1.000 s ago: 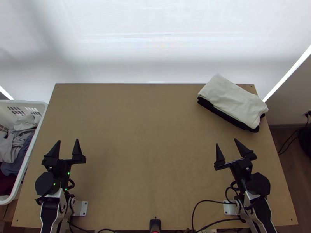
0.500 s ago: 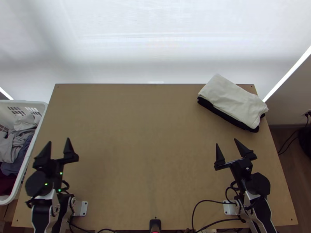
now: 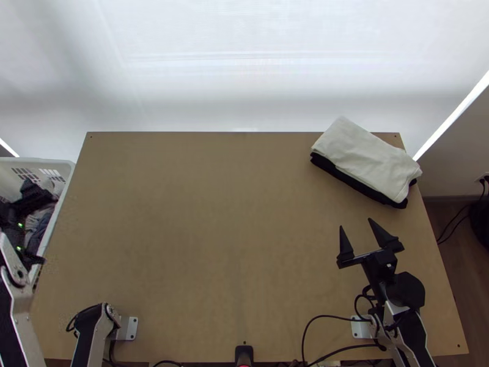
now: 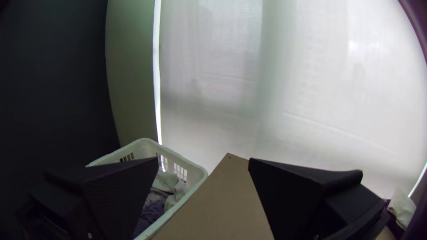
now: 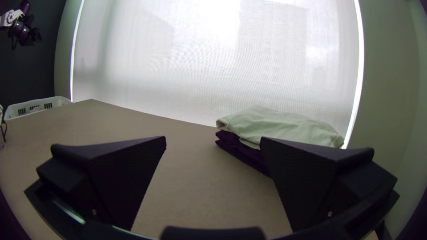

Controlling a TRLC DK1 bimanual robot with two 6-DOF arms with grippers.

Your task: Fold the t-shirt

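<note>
Neatly folded, pale cloth (image 3: 367,156) tops black cloth (image 3: 357,185).

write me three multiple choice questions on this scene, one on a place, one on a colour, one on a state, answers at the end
1. Where is the left gripper?
A. at the table's far edge
B. over the white basket
C. in the middle of the table

2. What colour is the upper folded cloth?
A. off-white
B. red
C. bright yellow

3. How are the right gripper's fingers?
A. shut tight
B. clamped on cloth
C. open

Answers:
1. B: the top view shows it above the basket's clothes.
2. A: it lies pale on top of the dark cloth.
3. C: the top view shows its fingertips well apart, nothing between them.
</note>
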